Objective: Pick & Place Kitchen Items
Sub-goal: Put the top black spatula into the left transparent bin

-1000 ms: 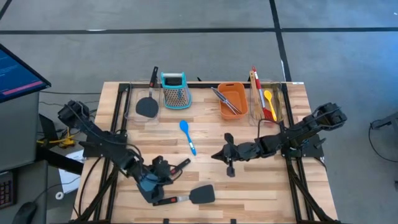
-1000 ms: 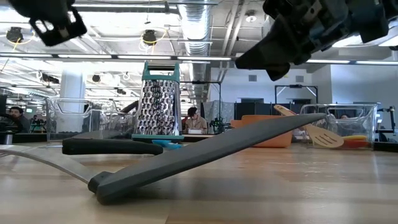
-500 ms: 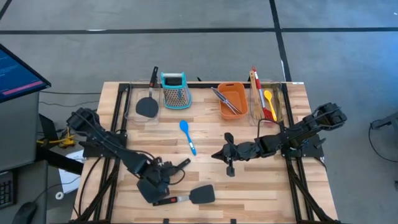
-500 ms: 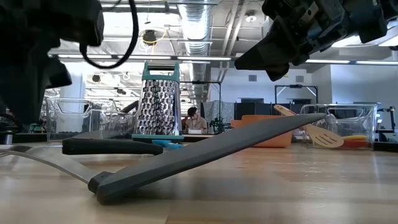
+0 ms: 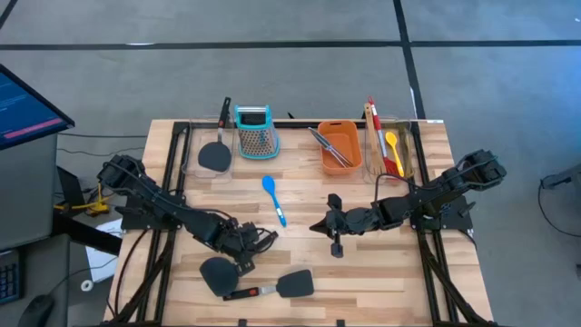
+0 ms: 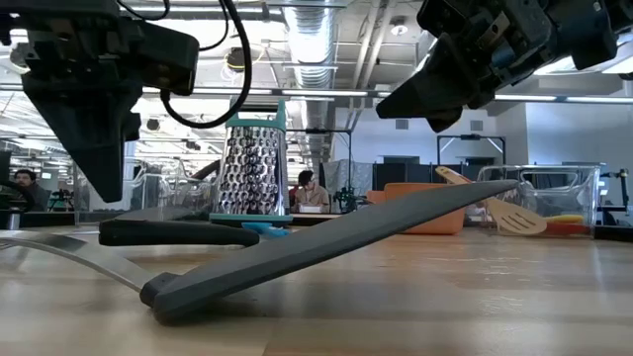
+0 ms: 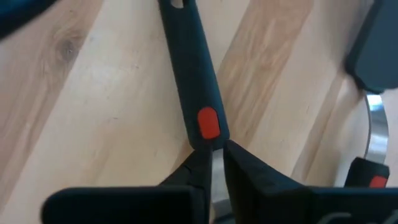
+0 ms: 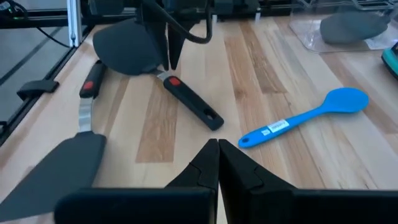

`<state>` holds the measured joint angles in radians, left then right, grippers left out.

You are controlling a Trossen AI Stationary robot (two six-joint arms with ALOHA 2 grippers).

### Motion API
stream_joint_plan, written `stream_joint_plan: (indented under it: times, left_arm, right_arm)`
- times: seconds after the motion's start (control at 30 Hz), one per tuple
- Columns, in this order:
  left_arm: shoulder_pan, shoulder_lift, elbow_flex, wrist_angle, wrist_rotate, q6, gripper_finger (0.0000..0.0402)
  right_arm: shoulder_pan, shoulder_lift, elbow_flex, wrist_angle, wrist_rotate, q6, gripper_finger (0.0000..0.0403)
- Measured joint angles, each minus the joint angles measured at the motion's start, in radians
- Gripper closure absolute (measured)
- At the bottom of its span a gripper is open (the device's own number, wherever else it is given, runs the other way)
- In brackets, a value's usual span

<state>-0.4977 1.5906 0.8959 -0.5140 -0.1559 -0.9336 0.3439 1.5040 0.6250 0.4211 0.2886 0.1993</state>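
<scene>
Your left gripper [image 7: 211, 167] barely parted astride the silver neck of the black red-buttoned spatula [image 7: 191, 74], second black spatula [image 5: 283, 285] just beside, blue plastic spoon [image 5: 273, 198] beyond, right gripper [image 8: 217, 154] closed, empty.

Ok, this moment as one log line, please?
left gripper: at neck of black spatula lying on table | right gripper: shut, empty, idle above table | blue spoon: loose on table

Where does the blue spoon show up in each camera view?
High view: blue spoon lies mid-table, in front of the box grater.
Low view: only a blue sliver shows below the grater, probably the spoon.
Left wrist view: not in it.
Right wrist view: on the wood, bowl pointing away.
Shared landmark: the black spatula with the red-marked handle, seen in the high view and both wrist views.
</scene>
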Motion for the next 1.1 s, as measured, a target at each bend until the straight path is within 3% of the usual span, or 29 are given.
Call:
stream_joint_plan:
  times: [0.57, 0.87, 1.1]
  left_arm:
    - [0.0, 0.0, 0.0, 0.003, 0.036, 0.028, 0.0226]
    - [0.0, 0.0, 0.0, 0.003, 0.007, 0.027, 0.0188]
    - [0.0, 0.0, -0.019, 0.011, -0.005, -0.036, 0.019]
  right_arm:
    - [0.001, 0.0, 0.0, -0.025, 0.0, -0.024, 0.0403]
    - [0.001, 0.0, 0.0, -0.025, 0.0, -0.024, 0.0403]
    - [0.001, 0.0, 0.0, -0.025, 0.0, -0.025, 0.0403]
